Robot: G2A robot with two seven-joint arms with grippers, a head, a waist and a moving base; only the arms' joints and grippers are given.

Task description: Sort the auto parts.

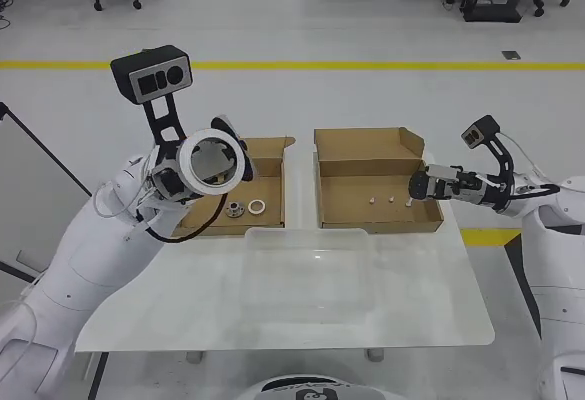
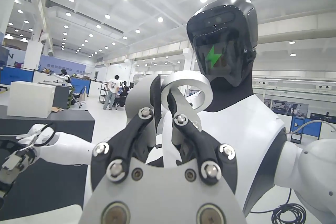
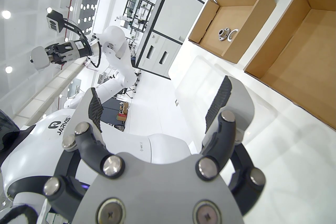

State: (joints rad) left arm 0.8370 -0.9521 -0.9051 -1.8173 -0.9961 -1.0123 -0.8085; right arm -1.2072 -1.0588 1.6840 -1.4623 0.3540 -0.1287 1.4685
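Note:
My left gripper (image 2: 164,101) is shut on the rim of a large silver metal ring (image 2: 186,86) and holds it high in the air. From above, the ring (image 1: 212,160) hangs over the left cardboard box (image 1: 270,150), which holds a metal flange (image 1: 234,209) and a small white ring (image 1: 257,207). The right cardboard box (image 1: 372,165) holds three small white parts (image 1: 390,199). My right gripper (image 3: 160,99) is open with nothing between its fingers, and it hovers high above the right box's right side (image 1: 419,185).
A clear plastic bin (image 1: 307,270) stands on the white table in front of both boxes. In the right wrist view the left box (image 3: 260,7), its flange (image 3: 223,33) and the bin's rim (image 3: 189,70) show. A grey cabinet (image 1: 12,190) stands left of the table.

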